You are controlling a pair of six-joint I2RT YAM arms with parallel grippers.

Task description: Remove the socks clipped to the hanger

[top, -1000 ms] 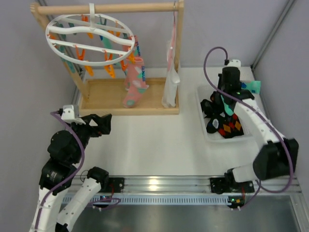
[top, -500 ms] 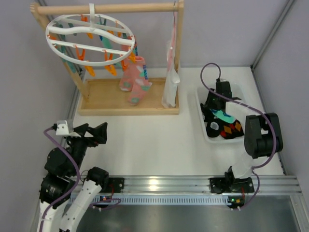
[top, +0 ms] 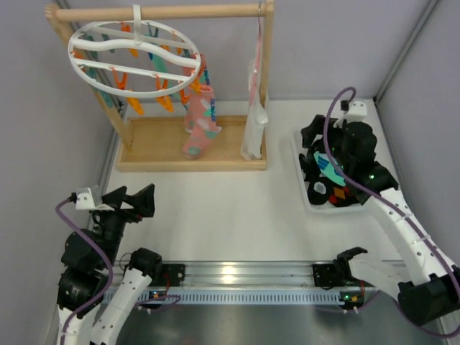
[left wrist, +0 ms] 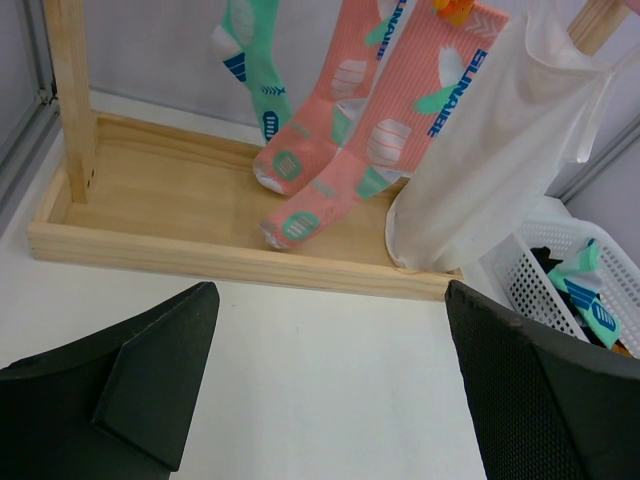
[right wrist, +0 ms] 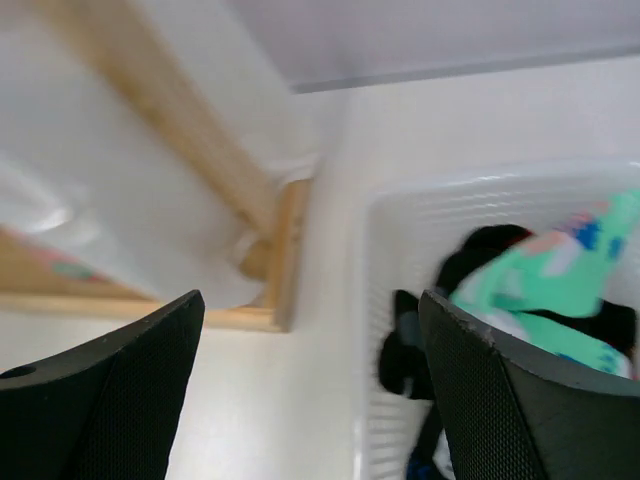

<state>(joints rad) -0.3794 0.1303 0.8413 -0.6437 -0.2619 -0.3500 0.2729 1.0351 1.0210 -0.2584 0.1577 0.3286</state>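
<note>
Pink socks (top: 200, 126) not yet off the hanger (top: 74, 52) — both arms empty-handed
The right gripper (right wrist: 312, 385) hangs wide open, holding nothing, above the basket (top: 300, 180) of loose socks (top: 332, 180); the left gripper (left wrist: 335, 385) is equally wide and empty. Best to grip near the cuff and pull straight down. The clips are visible — a mint sock (left wrist: 245, 55) is cut off at the frame's top

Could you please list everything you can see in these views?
rack: one, wooden, back left of the table
hanger: one, white with orange and teal clips, on the rack's bar
pink socks: two, hanging from the hanger
mint sock: one, hanging beside them
cloth: one, white, at the rack's right post
basket: one, white, right side
basket socks: several, black and mint
table: one, white
left gripper: open, near left
right gripper: open, over the basket
</note>
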